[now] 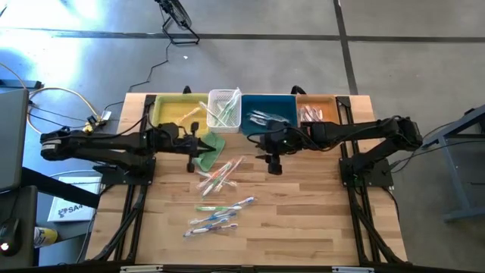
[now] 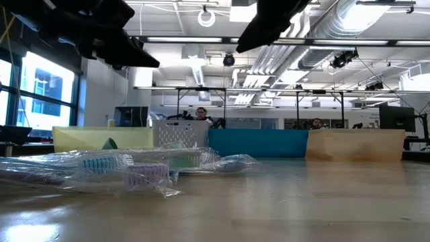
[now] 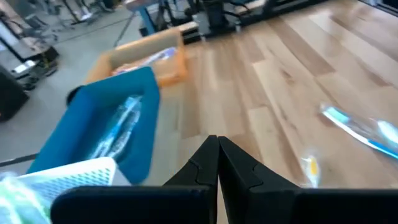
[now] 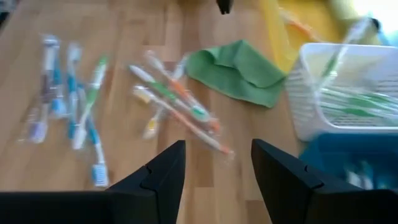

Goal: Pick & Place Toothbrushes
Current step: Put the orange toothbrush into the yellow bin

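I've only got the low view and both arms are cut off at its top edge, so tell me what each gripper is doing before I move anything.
Observer: The left gripper is shut with nothing between its fingers, over by the green cloth.
Operator: Now the right one.
Observer: The right gripper is open and empty, over the table in front of the blue bin.
Operator: Report what's lying loose.
Observer: Two groups of toothbrushes: one next to the cloth, the other nearer the table's front edge.
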You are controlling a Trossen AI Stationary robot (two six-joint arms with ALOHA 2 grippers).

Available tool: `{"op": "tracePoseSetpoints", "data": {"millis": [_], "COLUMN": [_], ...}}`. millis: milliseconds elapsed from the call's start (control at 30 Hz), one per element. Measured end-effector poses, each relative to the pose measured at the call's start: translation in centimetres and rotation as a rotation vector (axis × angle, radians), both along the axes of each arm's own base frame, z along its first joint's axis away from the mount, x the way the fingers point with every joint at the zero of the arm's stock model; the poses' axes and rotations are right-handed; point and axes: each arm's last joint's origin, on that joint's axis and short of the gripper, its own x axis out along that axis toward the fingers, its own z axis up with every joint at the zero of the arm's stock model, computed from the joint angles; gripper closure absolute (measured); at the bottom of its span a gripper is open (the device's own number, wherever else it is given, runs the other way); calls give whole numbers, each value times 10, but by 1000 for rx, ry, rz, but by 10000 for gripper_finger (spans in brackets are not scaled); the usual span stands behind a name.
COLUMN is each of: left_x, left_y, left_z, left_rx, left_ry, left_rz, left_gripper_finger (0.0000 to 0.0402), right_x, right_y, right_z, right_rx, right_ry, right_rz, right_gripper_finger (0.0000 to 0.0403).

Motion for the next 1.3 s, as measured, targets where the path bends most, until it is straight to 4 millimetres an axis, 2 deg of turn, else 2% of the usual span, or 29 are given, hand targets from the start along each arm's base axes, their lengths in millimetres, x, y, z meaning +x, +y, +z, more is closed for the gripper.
{"op": "tracePoseSetpoints", "data": {"millis": [367,533,867,1100,1300], "left_x": [-3,-5,-7,-17,-18], "left_y": [-25,-33,-31,-14,-3], "left_z": [-14,-19,-22,-37,-39], "left_rx": [-38,25,110,89,21], "left_ry": [150,214,260,449,457], "left_rz": [-112,-175,-141,173,190], "left_gripper_finger": [401,401,401,401,401], "right_x": [0,0,0,0,0], "right_y": [-1,-1,-1,-1,-1], "right_z": [0,0,0,0,1], "right_rx": [-23,-26,-4,-4,-4], "right_ry": [2,2,0,0,-8], "right_rz": [36,31,11,11,11], "right_gripper_finger": [227,227,227,227,227]}}
